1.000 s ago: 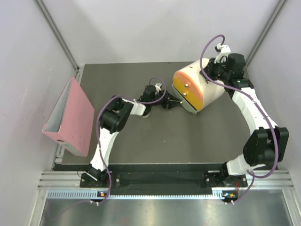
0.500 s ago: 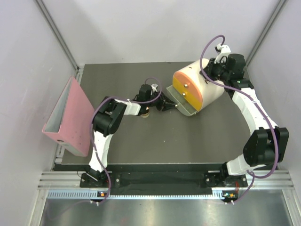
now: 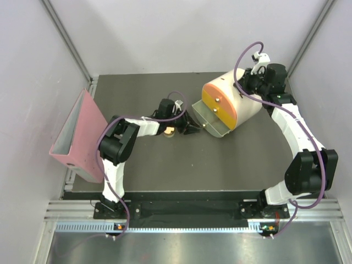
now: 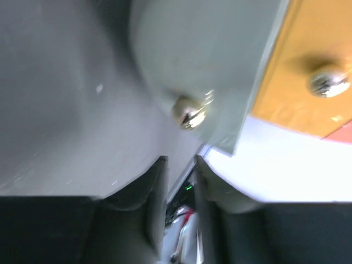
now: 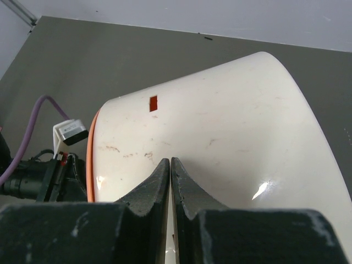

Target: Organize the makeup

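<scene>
A small peach-tan makeup item (image 3: 170, 131), likely the round compact, lies on the dark table under my left forearm. The other makeup items are out of view. My left gripper (image 3: 188, 128) is just left of the pulled-out grey drawer (image 3: 210, 119) of the cream box (image 3: 242, 102). In the left wrist view its fingers stand slightly apart and empty (image 4: 180, 165), a little short of the drawer's metal knob (image 4: 188, 113). My right gripper (image 5: 170, 160) is shut, its tips resting on the top of the cream box (image 5: 231, 132); it also shows in the top view (image 3: 248, 85).
A second, orange drawer front with a knob (image 4: 328, 82) sits above the open one. A pink binder (image 3: 82, 137) leans against the left wall. Grey walls enclose the table on three sides.
My left gripper has drawn back to the left and toward the near side, and the lower drawer has slid further out of the box. The right arm has not moved.
</scene>
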Controlling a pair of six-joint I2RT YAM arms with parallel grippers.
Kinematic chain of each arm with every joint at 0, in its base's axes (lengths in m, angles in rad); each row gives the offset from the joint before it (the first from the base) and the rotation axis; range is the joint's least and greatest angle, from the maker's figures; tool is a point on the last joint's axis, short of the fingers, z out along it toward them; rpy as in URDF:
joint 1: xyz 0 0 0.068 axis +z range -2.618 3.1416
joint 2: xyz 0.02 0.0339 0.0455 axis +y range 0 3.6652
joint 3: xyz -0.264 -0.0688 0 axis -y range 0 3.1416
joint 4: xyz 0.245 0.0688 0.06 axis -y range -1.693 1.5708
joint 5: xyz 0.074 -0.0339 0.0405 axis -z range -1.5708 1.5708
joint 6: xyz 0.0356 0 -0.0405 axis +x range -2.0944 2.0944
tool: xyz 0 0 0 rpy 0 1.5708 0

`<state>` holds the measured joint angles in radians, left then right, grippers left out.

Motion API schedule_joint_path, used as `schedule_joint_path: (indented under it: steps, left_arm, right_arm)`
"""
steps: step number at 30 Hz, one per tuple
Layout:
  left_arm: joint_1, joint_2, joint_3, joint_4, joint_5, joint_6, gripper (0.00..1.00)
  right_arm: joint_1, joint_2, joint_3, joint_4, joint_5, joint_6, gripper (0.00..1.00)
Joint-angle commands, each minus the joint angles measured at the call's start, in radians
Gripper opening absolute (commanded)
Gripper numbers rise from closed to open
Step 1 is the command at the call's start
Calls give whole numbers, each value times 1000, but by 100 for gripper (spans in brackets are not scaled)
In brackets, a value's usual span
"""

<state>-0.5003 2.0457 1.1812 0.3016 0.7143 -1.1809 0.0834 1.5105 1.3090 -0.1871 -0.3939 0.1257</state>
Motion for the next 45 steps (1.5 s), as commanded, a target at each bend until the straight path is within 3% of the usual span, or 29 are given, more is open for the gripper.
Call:
schedule_joint_path:
  steps: [1,6,13,17,24,36,45]
  left_arm:
    - [-3,-71,47,-217,-4,211,39]
    - [-4,-178,98,-454,-82,421,44]
    - [-4,-285,218,-859,-435,745,54]
    - [-4,-282,300,-1007,-694,808,60]
    - [-4,-208,351,-1151,-866,808,62]
    - [-3,-98,368,-1130,-854,794,66]
    - [-4,-59,396,-1081,-757,787,70]
  right_arm:
    - [6,88,-125,-400,56,-17,6]
    - [4,86,-131,-400,55,-17,6]
    - [4,86,-129,-400,50,-18,6]
    - [7,93,-129,-400,50,-20,6]
    - [7,97,-128,-403,46,-28,6]
    - [6,99,-129,-416,44,-41,6]
    - [7,111,-119,-420,44,-49,6]
